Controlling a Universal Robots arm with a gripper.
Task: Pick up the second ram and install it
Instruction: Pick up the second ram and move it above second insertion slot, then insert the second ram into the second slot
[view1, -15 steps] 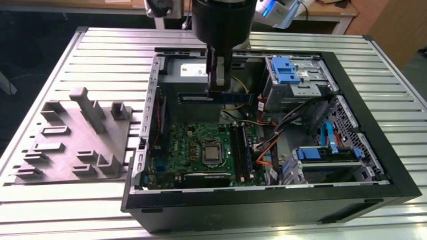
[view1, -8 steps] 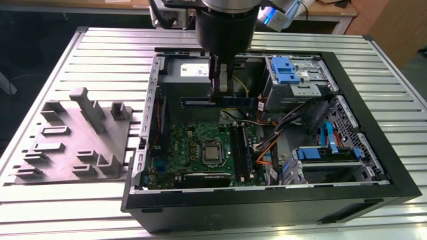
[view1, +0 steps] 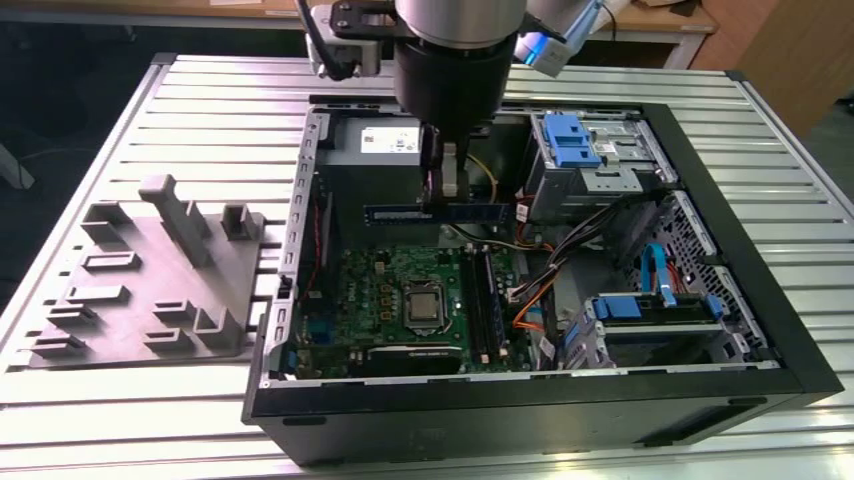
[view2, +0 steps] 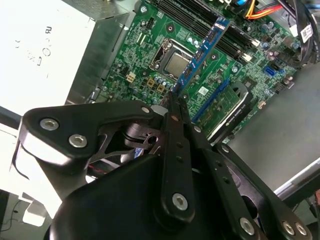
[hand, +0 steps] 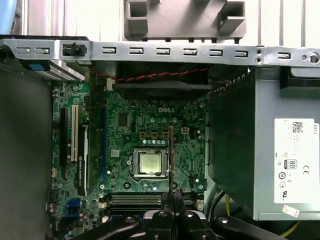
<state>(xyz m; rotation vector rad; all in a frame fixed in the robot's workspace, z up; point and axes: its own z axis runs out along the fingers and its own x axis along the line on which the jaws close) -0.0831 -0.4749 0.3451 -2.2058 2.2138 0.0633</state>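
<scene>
The second ram (view1: 400, 212), a long thin blue-green stick, hangs level above the open computer case (view1: 747, 300) with my gripper (view1: 447, 190) shut on its middle. It hovers over the back part of the green motherboard (view1: 387, 290), well above the board. In the second wrist view the ram (view2: 202, 50) reaches out from my closed fingertips (view2: 176, 107) over the processor (view2: 175, 62). In the first wrist view the ram (hand: 171, 150) appears edge-on as a thin line above my gripper (hand: 172, 194). The dark memory slots (view1: 487, 300) lie along the board's edge toward the exterior view's right.
A silver power supply (view1: 387, 140) sits in the case's back corner beside the arm. Blue drive cages (view1: 574, 135) and bundled cables (view1: 587, 240) fill the side at the exterior view's right. A grey moulded fixture (view1: 147, 280) lies on the slatted table (view1: 200, 100) outside the case.
</scene>
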